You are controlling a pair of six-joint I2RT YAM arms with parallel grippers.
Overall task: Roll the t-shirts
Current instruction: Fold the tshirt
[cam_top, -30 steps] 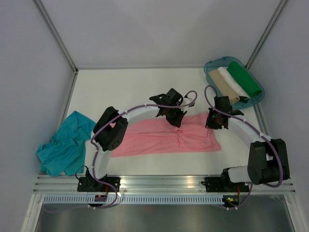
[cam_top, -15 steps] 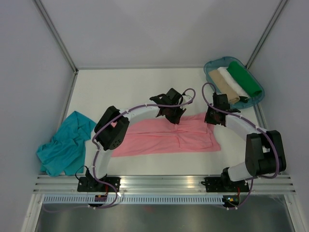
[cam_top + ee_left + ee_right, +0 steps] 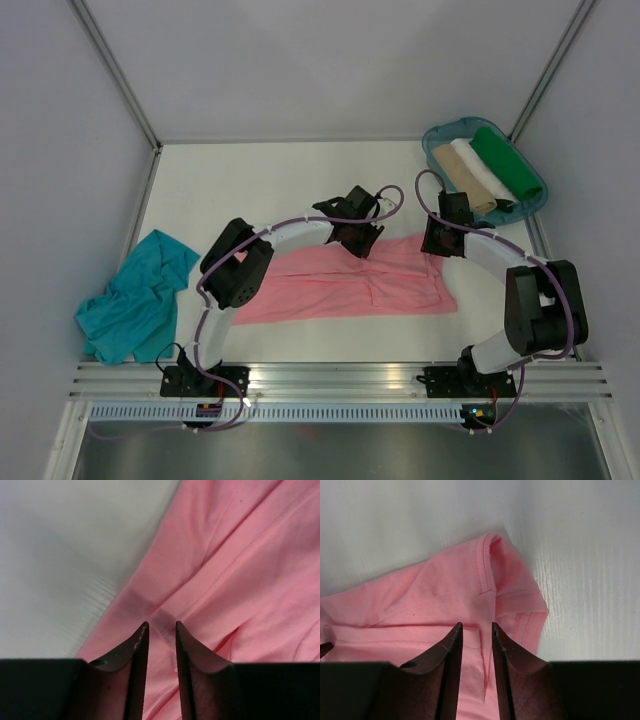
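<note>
White table point(image 3: 250, 180), grey walls point(image 3: 350, 60) — end effectors point(image 3: 161, 625) point(image 3: 477, 625) narrowly parted over pink t-shirt point(image 3: 330, 290).

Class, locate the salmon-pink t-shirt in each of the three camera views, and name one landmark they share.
Top external: pink t-shirt spread across the middle of the white table.
Left wrist: fills the right and lower picture.
Right wrist: lower left to centre, hemmed corner uppermost.
Shared landmark: the bare table beside it.

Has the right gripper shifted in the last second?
Yes. The right gripper has crept toward the table's far edge, nearer the blue tray.
</note>
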